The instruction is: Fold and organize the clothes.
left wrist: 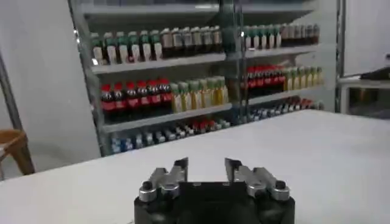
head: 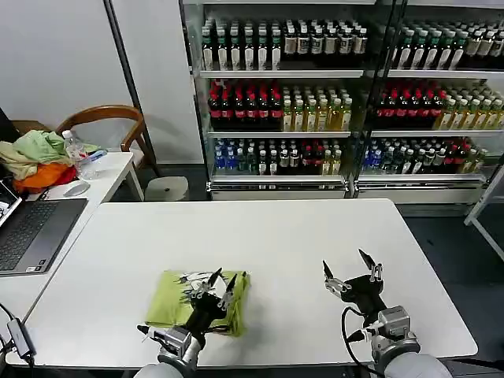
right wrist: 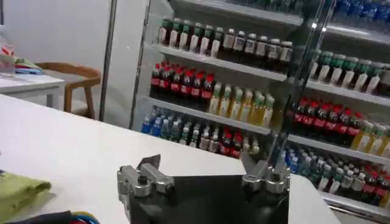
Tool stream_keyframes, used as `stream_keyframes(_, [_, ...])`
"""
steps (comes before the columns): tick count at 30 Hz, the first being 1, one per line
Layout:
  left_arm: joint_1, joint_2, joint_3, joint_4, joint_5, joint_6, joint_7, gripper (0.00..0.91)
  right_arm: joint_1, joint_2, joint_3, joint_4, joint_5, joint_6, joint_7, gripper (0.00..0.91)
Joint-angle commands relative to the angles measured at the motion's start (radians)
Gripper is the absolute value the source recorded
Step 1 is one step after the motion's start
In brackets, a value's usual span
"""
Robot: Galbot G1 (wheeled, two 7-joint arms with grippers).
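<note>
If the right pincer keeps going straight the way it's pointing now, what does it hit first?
Probably nothing nearby. The open right pincer points forward over bare white table, well clear of the folded T-shirt. Beyond the far edge stand the drinks shelves, though depth is hard to judge.

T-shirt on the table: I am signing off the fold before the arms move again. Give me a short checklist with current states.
1. T-shirt folded into a compact bundle: ok.
2. T-shirt fully on the white table, off the edge: ok, though it sits near the front edge.
3. Left gripper open and empty above the shirt: ok.
4. Right gripper open, beside the shirt and apart from it: ok.
5. Folded edges even all round: cannot tell, the left arm covers part of it.
</note>
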Motion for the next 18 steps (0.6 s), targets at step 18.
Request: stream_keyframes(18, [0.053,0.086,-0.354,0.142,-0.455,0.288,-0.102,0.907,0.031,-0.009,-0.029,-0.019,0.002,0.006,-0.003,0.907])
